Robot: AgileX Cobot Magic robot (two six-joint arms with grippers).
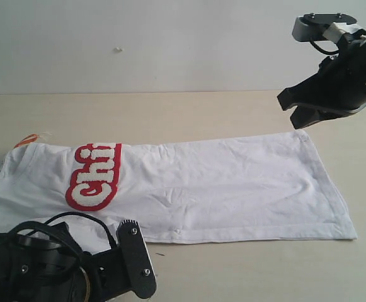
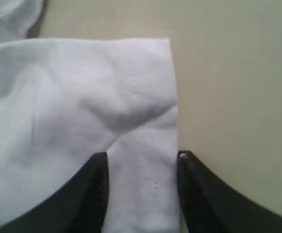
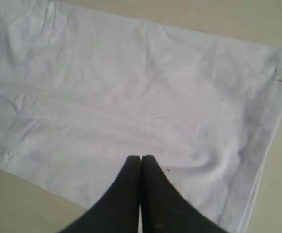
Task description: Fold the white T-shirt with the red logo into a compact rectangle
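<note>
The white T-shirt [image 1: 233,185] lies folded lengthwise into a long band across the table, collar end at the left and hem at the right. Only part of the red logo [image 1: 94,177] shows, near the left end. An orange tag [image 1: 28,139] pokes out beyond the collar. My left gripper [image 2: 143,158] [image 1: 135,255] is low at the shirt's near left edge, open. A flat strip of white cloth [image 2: 141,194] lies between its fingers. My right gripper [image 3: 141,158] is shut on nothing and hangs above the far hem corner [image 1: 299,121].
The pale wooden table [image 1: 189,116] extends behind the shirt to a white wall [image 1: 170,44]. Bare table [image 1: 264,270] also shows in front of the shirt and to the right of the hem.
</note>
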